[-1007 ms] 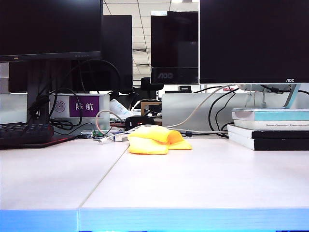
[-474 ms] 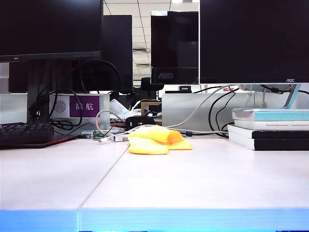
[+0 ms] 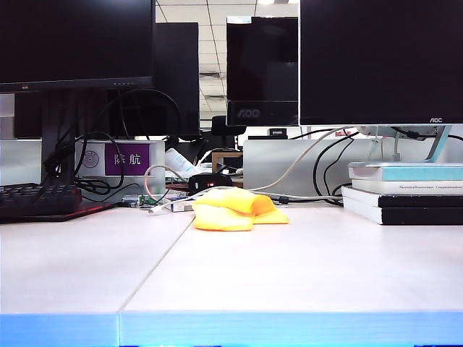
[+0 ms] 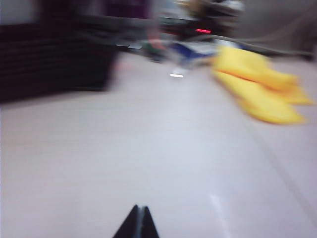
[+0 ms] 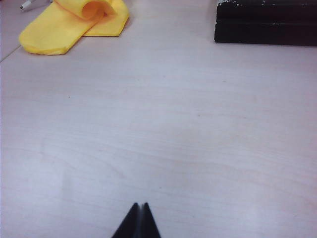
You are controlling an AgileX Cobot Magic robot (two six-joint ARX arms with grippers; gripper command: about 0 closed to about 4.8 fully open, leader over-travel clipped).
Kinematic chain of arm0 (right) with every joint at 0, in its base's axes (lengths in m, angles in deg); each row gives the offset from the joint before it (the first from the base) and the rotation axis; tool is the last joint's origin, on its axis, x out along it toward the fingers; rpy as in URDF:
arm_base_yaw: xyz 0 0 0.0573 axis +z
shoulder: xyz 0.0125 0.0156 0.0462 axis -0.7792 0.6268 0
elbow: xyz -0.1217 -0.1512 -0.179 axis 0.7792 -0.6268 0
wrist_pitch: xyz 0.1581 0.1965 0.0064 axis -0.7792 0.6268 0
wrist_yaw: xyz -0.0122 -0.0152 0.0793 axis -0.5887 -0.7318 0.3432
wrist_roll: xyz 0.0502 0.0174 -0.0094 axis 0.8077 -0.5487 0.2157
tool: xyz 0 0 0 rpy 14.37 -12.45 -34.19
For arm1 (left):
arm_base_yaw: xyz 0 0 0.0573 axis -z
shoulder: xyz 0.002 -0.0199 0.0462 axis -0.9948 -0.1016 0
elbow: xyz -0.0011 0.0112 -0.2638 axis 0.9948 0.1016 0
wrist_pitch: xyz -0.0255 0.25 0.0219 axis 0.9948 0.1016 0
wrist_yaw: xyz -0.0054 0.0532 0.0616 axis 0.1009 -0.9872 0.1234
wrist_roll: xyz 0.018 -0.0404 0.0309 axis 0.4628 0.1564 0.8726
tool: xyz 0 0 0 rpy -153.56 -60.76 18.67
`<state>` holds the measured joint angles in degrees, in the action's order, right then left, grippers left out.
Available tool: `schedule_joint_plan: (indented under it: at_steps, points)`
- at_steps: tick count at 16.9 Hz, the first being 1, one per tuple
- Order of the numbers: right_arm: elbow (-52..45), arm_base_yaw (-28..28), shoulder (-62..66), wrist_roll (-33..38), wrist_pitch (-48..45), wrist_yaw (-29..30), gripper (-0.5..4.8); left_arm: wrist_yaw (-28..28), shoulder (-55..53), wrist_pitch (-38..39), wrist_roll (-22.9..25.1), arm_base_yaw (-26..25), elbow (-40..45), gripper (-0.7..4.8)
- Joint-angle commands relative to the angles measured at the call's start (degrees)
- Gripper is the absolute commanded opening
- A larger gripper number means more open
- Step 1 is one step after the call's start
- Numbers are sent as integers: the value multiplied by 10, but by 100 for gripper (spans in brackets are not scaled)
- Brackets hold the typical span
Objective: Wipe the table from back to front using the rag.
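Lying crumpled and folded over itself near the back of the counter, the rag is sitting well ahead of both grippers, touched by neither. The left gripper is hovering low over bare counter with its fingers pressed together and nothing between them; from it, the rag is lying ahead and off to the right, with a dark keyboard ahead to its left, though that view is blurred. The right gripper is likewise holding its fingers together and empty above the counter, with the rag ahead to its left and a stack of books ahead to its right.
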<state>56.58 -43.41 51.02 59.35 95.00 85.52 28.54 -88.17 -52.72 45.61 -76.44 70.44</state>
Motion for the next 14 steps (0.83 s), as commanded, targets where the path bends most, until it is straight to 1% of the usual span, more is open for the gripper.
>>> schedule_joint_plan:
  at_steps: [1,6,8,9,14]
  points:
    - [-1,0,-1,3,3,1,0,0,5,-3,-1,-43,-1,-5]
    - [-1,0,-5,3,2,1,0,-2,5,8,1,-70,1,-6]
    - [-1,0,-5,3,2,1,0,9,5,18,51,-74,19,-5]
    - [-1,0,-5,2,1,1,0,11,5,5,62,-74,20,-5]
    - [-1,0,-5,2,2,1,0,12,5,5,63,-74,20,-5]
